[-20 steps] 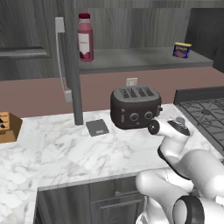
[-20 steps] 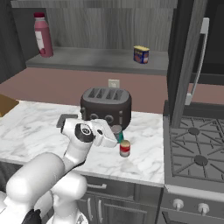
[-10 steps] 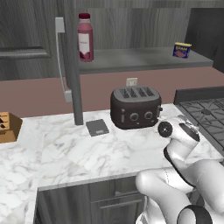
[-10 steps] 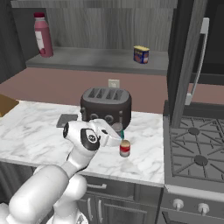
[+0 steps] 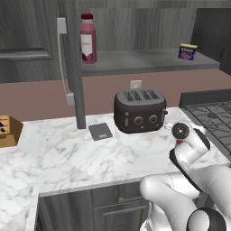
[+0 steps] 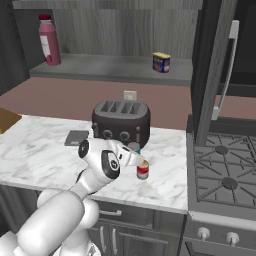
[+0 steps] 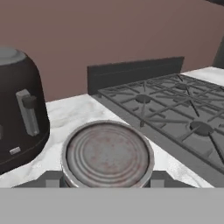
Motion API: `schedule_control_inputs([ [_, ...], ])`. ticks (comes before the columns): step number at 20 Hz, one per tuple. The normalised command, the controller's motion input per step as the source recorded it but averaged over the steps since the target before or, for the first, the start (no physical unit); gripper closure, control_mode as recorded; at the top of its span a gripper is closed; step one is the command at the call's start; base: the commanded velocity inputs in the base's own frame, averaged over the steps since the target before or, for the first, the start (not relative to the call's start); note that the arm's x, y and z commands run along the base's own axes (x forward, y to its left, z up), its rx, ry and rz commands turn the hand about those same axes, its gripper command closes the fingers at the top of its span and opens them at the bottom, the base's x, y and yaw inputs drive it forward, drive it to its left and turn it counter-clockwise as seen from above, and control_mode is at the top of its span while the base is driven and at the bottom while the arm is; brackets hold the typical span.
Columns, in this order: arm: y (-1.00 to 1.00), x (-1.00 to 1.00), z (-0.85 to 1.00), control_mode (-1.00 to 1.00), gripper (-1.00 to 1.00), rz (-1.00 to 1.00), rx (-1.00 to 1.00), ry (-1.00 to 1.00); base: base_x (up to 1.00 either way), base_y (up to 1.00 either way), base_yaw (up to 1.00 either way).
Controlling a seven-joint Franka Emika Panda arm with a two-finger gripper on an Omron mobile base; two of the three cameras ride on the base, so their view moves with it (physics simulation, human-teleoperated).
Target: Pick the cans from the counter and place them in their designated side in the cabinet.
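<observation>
Claw [image 7: 107, 183] clenched on a can [image 7: 107, 154], fingertips flanking its sides just under the rim. Can sits low over the marble surface [image 5: 67, 153], between toaster [image 5: 138, 110] and stove [image 6: 225, 172]. Cabinet shelf [image 6: 105, 69] awaits above.

A dark four-slot toaster [image 5: 139, 110] stands toward the far side of the tabletop, below a wall outlet [image 5: 135, 84]. Just left of it lies a small flat grey square pad [image 5: 100, 131]. At the far left edge sits a wooden knife block [image 5: 9, 131]. To the right is a gas stove [image 6: 223, 175] with black grates. On the shelf above, a tall dark-red bottle [image 5: 87, 39] stands at the left and a blue tin with a yellow top [image 5: 187, 51] at the right.
</observation>
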Motion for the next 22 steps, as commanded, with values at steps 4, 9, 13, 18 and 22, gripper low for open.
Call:
schedule_control_inputs([
  [4,-0.03,0.06,0.04,-1.00,1.00,0.21,0.07,0.28,0.00,0.00,0.00],
  [9,-0.01,0.00,0.33,-1.00,1.00,0.20,0.12,0.15,0.00,0.00,0.00],
  [13,0.00,0.00,0.38,-1.00,1.00,0.15,0.10,0.08,0.00,0.00,0.00],
  [18,0.00,0.00,0.25,-1.00,1.00,0.11,0.05,0.03,0.00,0.00,0.00],
  [22,0.06,0.00,0.09,-1.00,1.00,0.09,0.00,0.00,0.00,0.00,0.00],
])
